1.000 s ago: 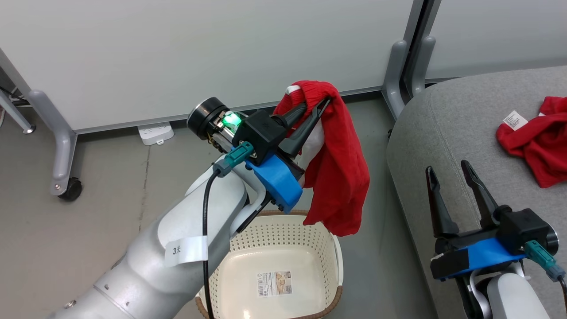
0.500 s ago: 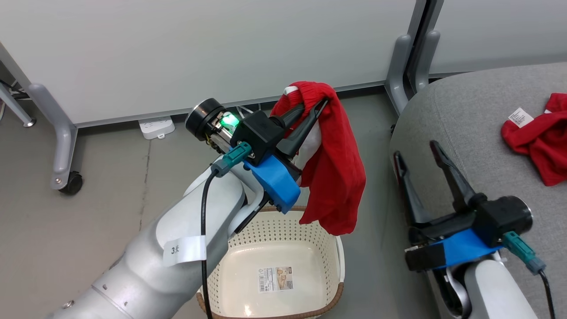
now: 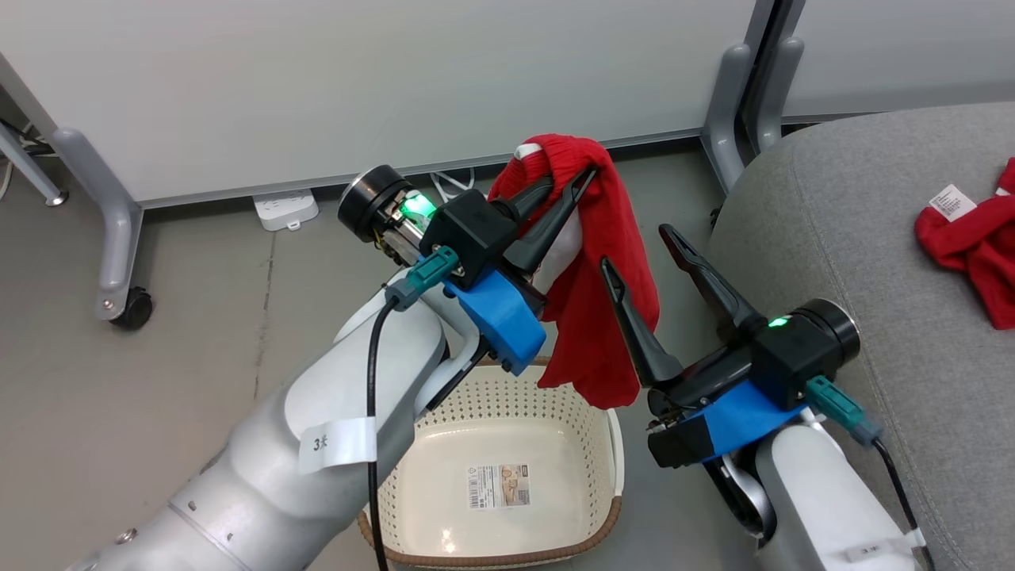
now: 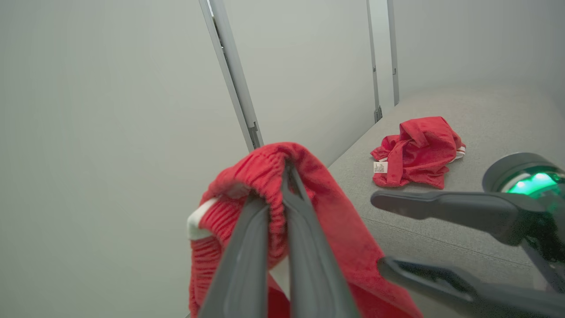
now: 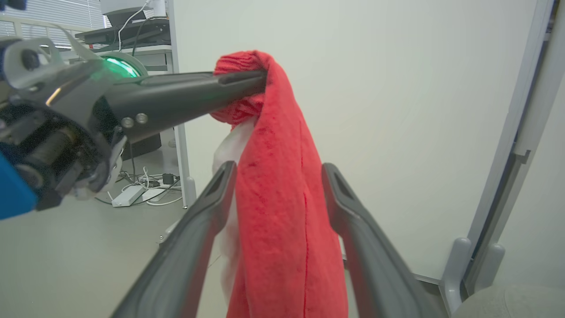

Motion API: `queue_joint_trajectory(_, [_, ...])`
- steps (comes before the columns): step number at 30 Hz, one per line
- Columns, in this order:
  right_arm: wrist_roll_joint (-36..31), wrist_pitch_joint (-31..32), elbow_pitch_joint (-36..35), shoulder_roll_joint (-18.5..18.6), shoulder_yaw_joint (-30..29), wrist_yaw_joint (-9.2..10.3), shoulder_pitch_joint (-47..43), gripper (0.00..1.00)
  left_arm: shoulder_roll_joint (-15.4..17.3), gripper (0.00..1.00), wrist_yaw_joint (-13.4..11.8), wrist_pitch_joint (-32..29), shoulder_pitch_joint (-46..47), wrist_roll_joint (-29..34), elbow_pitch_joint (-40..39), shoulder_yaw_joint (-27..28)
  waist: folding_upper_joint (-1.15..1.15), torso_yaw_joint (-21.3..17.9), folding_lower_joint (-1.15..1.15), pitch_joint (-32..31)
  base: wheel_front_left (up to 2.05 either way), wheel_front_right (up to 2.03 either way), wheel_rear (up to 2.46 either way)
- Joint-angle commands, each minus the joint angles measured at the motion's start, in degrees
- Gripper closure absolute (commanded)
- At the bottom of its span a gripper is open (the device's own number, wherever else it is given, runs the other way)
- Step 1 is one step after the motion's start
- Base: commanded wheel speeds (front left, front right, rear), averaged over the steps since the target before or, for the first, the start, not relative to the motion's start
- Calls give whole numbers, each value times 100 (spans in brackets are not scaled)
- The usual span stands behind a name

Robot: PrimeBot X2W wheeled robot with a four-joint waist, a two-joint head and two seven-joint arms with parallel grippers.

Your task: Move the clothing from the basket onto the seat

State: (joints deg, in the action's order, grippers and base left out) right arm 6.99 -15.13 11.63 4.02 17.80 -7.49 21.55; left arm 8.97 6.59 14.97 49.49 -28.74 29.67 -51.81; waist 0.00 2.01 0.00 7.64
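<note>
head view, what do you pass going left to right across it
caster wheel → power strip → left gripper → hanging red garment → right gripper → grey seat → second red garment

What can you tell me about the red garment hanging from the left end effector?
The red garment is soft, fuzzy-looking fabric with a ribbed band and white trim at its top. The left end effector is shut on that band, so it hangs limp above the basket. The open right end effector straddles it; contact unclear.
</note>
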Motion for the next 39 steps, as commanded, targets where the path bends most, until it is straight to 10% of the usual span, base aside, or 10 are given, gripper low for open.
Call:
queue_joint_trajectory(1, [-19, -4, 100, 3, 38, -1, 158, 0, -6, 100, -23, 15, 92, 17, -14, -1, 0, 24, 0, 25, 0, 0, 0])
queue_joint_trajectory(16, [-426, -3, 1947, -52, 99, -1, 1106, 0, -137, 100, 15, 26, 237, 95, -111, -102, 0, 218, 0, 202, 0, 0, 0])
queue_joint_trajectory(18, [-371, -4, 2083, -69, 111, -1, 1197, 100, -143, 100, 20, 27, 248, 98, -115, -111, 0, 231, 0, 210, 0, 0, 0])
queue_joint_trajectory(39, [-179, -4, 2187, -113, 122, -1, 1186, 100, -135, 100, 38, 30, 97, 108, -91, -54, 0, 200, 0, 150, 0, 0, 0])
